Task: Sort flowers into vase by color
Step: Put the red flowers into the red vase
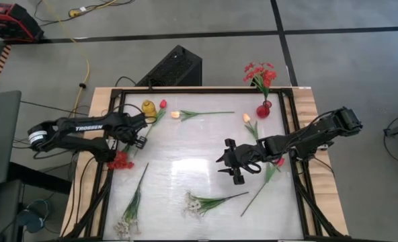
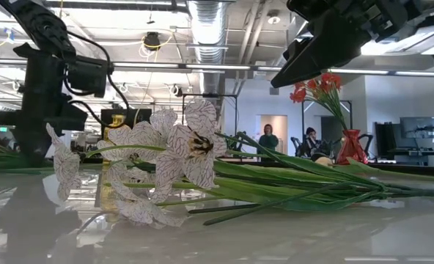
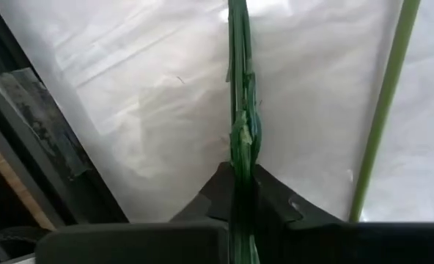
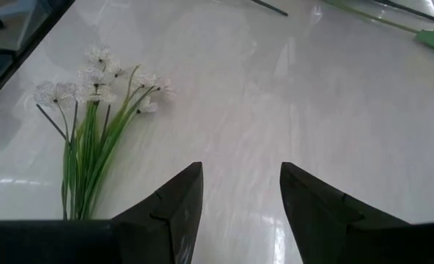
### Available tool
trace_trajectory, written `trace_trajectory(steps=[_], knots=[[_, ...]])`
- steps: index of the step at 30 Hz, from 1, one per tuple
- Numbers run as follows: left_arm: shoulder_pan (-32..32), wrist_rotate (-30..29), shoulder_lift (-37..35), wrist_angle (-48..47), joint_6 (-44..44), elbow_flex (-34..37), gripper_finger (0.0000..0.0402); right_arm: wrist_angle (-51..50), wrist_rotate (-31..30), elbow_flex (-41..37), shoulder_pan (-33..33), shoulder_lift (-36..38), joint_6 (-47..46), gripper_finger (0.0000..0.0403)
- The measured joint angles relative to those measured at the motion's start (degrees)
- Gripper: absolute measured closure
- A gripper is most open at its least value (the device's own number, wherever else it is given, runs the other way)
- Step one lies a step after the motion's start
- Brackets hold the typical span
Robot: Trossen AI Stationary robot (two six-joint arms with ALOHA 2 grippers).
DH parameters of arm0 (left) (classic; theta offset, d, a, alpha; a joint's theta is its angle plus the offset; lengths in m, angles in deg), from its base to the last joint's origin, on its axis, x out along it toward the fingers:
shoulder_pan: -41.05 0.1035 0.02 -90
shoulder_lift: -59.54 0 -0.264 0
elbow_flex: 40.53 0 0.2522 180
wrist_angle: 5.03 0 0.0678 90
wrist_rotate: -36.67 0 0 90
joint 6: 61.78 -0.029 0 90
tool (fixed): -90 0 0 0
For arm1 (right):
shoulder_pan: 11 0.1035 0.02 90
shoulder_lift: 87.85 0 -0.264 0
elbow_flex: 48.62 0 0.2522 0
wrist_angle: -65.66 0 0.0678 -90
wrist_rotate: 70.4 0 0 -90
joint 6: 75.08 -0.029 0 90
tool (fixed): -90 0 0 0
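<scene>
Clamped between the left gripper's (image 3: 240,192) closed fingers was a green flower stem (image 3: 240,110) at the table's (image 1: 185,161) nine o'clock edge, while the right gripper (image 4: 235,202) hovered open near centre, white blossom sprays (image 4: 92,81) ahead.

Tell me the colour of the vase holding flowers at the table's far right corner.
Red. The vase shows best in the high view, with red blossoms standing in it.
</scene>
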Motion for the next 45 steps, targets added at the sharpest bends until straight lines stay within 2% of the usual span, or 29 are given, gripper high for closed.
trace_trajectory(steps=[4,8,10,14,18,21,24,28,35,39,42,45], knots=[[0.0,-0.3,-4.4,-0.5,0.8,0.4,0.0387,0.0,0.0,0.0,0.0,0.0,0.0,0.0196],[-0.2,1.8,-10.1,-4.0,2.7,0.2,0.0391,0.0,0.0,0.0,0.0,0.0,0.0,0.0196],[-0.8,4.8,-12.9,-6.4,3.0,0.2,0.0393,0.0,0.0,0.0,0.0,0.0,0.0,0.0196],[-3.8,14.6,-17.5,-5.1,0.4,0.2,0.0394,0.2,0.0,0.0,0.0,0.0,0.2,0.0196],[-7.9,19.9,-21.1,3.6,-1.0,0.2,0.0394,1.4,0.0,0.0,0.0,0.0,1.6,0.0196],[-11.4,21.6,-22.5,14.4,-1.1,0.2,0.0395,2.8,0.0,0.0,-0.4,0.0,4.9,0.0196],[-14.8,22.9,-22.6,27.0,-1.8,0.1,0.0395,7.6,0.0,0.0,-0.8,0.0,12.5,0.0196],[-18.7,22.7,-20.7,40.4,-3.1,0.1,0.0395,15.6,-0.9,0.0,-1.1,0.0,30.6,0.0196],[-22.7,16.9,-13.0,53.6,1.1,0.1,0.0395,27.3,-3.8,0.0,-1.1,-5.2,61.5,0.0196],[-23.4,16.2,-8.1,56.1,3.8,0.1,0.0395,31.7,-11.3,1.7,-1.0,-10.5,72.3,0.0196],[-24.0,16.1,-5.1,57.8,4.1,0.1,0.0395,31.0,-19.3,5.5,-1.0,-14.8,74.9,0.0196],[-24.6,16.2,-2.6,61.2,4.2,0.1,0.0395,30.8,-23.8,9.6,-1.1,-18.9,77.6,0.0196]])
